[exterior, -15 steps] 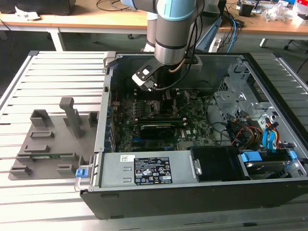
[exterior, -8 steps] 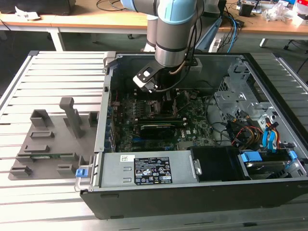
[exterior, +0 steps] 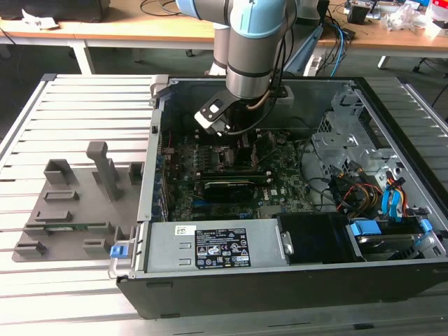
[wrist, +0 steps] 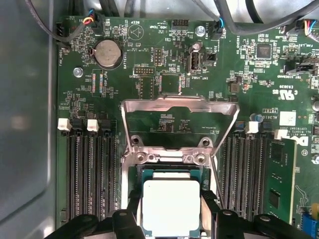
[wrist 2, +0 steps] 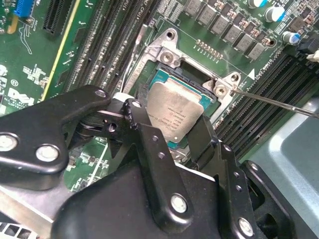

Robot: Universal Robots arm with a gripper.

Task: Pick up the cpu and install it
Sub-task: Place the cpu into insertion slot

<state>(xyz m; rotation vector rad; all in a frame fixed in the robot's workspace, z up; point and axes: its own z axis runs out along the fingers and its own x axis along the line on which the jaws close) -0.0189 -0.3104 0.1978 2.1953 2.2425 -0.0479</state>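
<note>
Far to the exterior view's left of the socket (wrist: 149, 158), outside the computer case (exterior: 280, 287), a grey fixture tray (exterior: 70, 210) lies on the slatted table (exterior: 84, 105). There the arm (exterior: 255, 56) reaches into the case, its wrist hiding the socket. In both wrist views the pincer (wrist 2: 170, 120) is clamped on the cpu (wrist: 171, 205), with black fingers (wrist 2: 139, 124) against opposite edges. The cpu lies right over the socket; whether it is seated is unclear, and the pincer's body cuts off its near edge.

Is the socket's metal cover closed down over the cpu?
No. In the first wrist view the metal cover stands swung open, away from the cpu, whose pale top is bare.
</note>
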